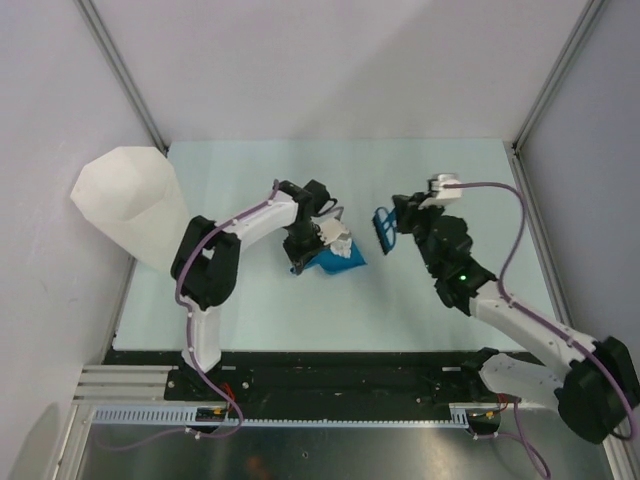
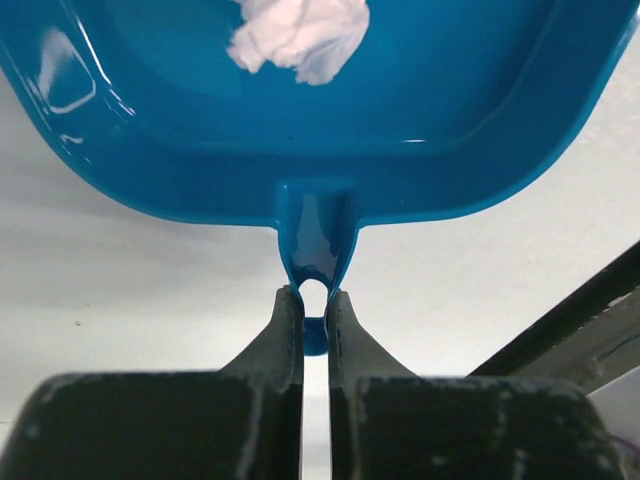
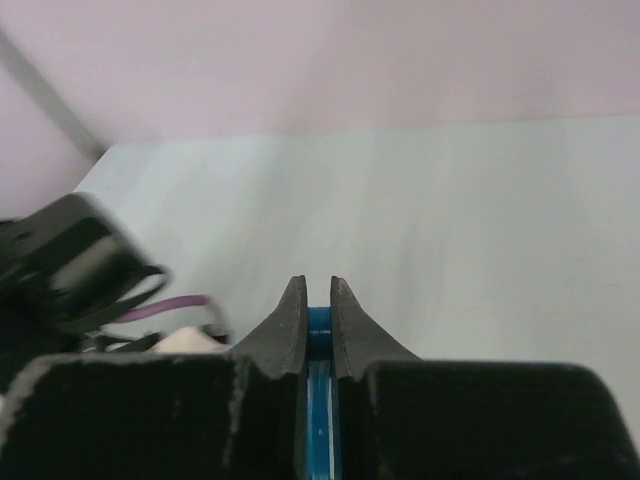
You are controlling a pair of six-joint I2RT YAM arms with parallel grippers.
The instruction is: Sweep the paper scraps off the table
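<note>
counter [image 1: 440, 300]: pale mint, grey walls on three sides; both arms reach in from the near edge.
bin [image 1: 125, 205]: tall, white, faceted; stands at the far-left corner, well apart from both pincers.
pan [image 1: 325, 262]: blue dustpan, mid-counter, left of centre. Its long axis runs roughly left to right, with the handle at the left end and the mouth facing right, toward the brush and away from the bin.
brush [image 1: 385, 230]: blue, just right of the pan's mouth, apart from it.
left pincer [image 1: 300, 250]: clenched on the pan's handle tab; the wrist view shows the tab pinched between both fingers.
right pincer [image 1: 402, 225]: clenched on the brush handle, a blue strip between the fingers in its wrist view.
scraps [image 1: 340, 243]: white wads heaped in the pan; every wad I can make out sits there.
scraps to bin: bin lies left and a little far of the pan; left arm is the nearer. Judged next: swing the pan leftward and turn its mouth over the rim. Risk: wads may slide out if it tips early.
</note>
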